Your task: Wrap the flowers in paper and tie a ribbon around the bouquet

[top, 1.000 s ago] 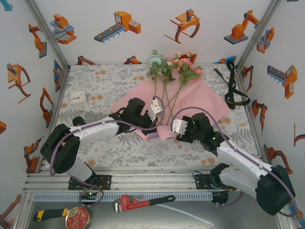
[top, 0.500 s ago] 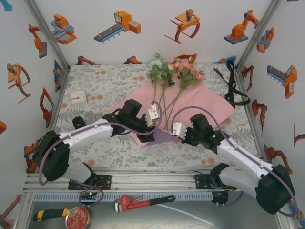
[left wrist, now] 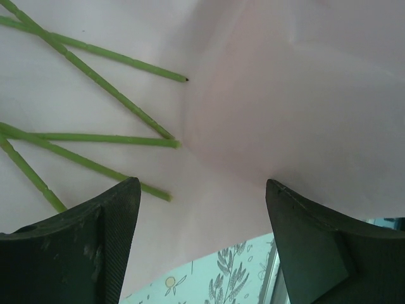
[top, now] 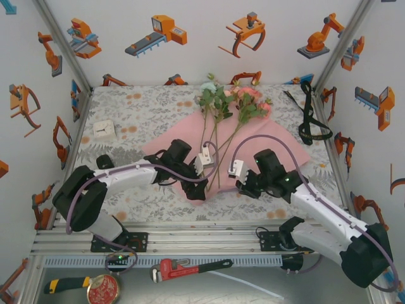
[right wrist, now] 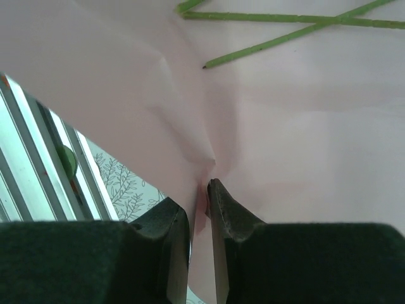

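The flowers point(top: 229, 100) are laid across the paper point(top: 286, 132), near the middle of the counter point(top: 136, 111), with the blooms bunched toward the far wall and the thin green stems running back toward the arms. The sheet is spread pink side up, and its near corner lies between the two wrists. In the left wrist view the cut stem ends point(left wrist: 95, 136) are seen crossing on the pink sheet point(left wrist: 285, 95). The left gripper point(left wrist: 201, 187) is held over the near edge of the sheet with its jaws wide apart and nothing between them; from above it point(top: 195, 185) is seen just left of the stems. In the right wrist view the right gripper point(right wrist: 199, 190) has its jaws clamped together on a pinched fold of the paper point(right wrist: 304, 126), from which creases spread, and stem ends point(right wrist: 285, 19) lie beyond the fold; from above it point(top: 247, 187) is seen at the near right of the sheet. The ribbon point(top: 305, 107) lies looped at the far right of the counter, apart from the paper. A small white block point(top: 104, 130) rests at the left of the leaf-printed cover point(top: 158, 202). The walls point(top: 158, 31) are printed with orange robot arms. In front of the aluminium rail point(top: 190, 240), a red pipe wrench point(top: 190, 269), a round red tin point(top: 103, 289) and a yellow-handled tool point(top: 66, 285) are seen.
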Robot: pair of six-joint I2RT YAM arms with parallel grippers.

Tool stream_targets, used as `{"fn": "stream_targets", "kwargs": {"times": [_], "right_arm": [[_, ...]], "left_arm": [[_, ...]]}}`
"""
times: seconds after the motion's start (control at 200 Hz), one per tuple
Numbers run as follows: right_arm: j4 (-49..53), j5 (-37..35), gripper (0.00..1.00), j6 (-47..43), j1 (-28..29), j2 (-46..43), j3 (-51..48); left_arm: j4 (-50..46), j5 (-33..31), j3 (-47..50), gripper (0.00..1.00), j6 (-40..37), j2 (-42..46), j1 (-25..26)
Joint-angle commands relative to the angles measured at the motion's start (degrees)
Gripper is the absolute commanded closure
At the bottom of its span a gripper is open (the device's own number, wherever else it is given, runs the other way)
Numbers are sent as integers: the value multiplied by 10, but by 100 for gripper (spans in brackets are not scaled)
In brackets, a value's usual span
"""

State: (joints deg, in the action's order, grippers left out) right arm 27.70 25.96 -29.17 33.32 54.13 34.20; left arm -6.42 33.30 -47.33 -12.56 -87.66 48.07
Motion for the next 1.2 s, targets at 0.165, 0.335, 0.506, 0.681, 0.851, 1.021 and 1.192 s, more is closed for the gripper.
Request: {"fn": "stream_targets", "kwargs": {"times": [0.165, 0.335, 0.506, 0.681, 0.851, 1.021, 1.192], "right_arm": [[25, 43, 81, 52, -96, -26, 9], [48, 70, 74, 32, -107, -22, 0], [27, 86, 77, 38, -116, -5, 4], [28, 121, 83, 50, -150, 20, 19], [69, 114, 60, 25, -169, 25, 37], [155, 73, 66, -55, -169, 21, 53], [205, 61, 99, -96, -170, 28, 47]], "left_arm": [[-52, -5, 6, 26, -8, 50, 16], [-61, -12, 33, 22, 29, 123, 20], [6, 5, 50, 7, 51, 110, 24], [78, 0, 10, 6, 66, 0, 45], [124, -55, 7, 27, 69, -39, 53], [82, -74, 6, 78, 36, -30, 51], [28, -68, -10, 99, 15, -19, 48]]}}
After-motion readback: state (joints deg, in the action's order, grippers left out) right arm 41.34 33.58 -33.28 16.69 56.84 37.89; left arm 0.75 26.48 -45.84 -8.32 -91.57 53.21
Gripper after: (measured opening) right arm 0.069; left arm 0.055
